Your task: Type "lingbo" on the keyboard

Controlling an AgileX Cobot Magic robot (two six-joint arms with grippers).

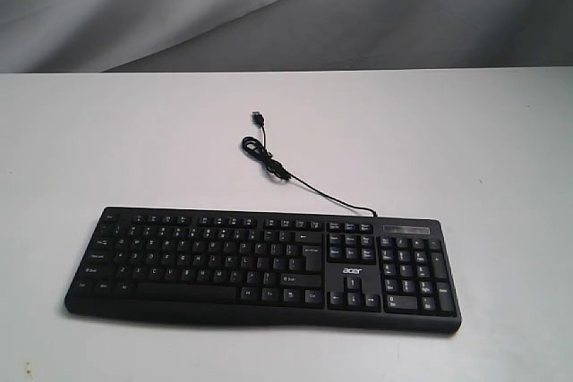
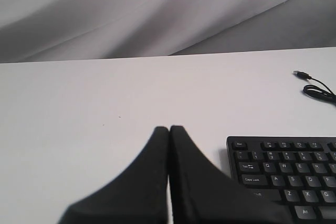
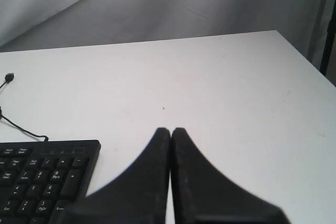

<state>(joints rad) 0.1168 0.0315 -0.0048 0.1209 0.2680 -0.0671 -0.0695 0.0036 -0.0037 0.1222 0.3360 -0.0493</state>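
— Start close in. What are the arms doing?

— The left gripper [image 2: 169, 129] is closed, jaws pressed flat together with nothing between them. Its tip shows against bare table [image 2: 79, 129], just off the keyboard's [image 2: 283, 177] Esc corner.

— And the other one?

— The same. The right gripper [image 3: 170, 130] is clamped to a thin seam and holds nothing. It sits just off the far end of the keyboard, beside the number pad [image 3: 42, 177].

— So neither is on the keys?

— Not that I can see from here. Both tips are out over white tabletop.

— Where's the keyboard, then?

— It's at the near side of the table, flat and keys up, running wide across the middle and a touch askew. There's a white logo [image 1: 352, 271] between the arrow keys and the block above them.

— And beyond it?

— The cable [image 1: 304, 183] leaves the back edge above the number pad and runs away leftward into a small loose coil. The plug [image 1: 257, 118] lies free on the table past the coil. Behind the far edge hangs a grey, creased cloth [image 1: 269, 6].
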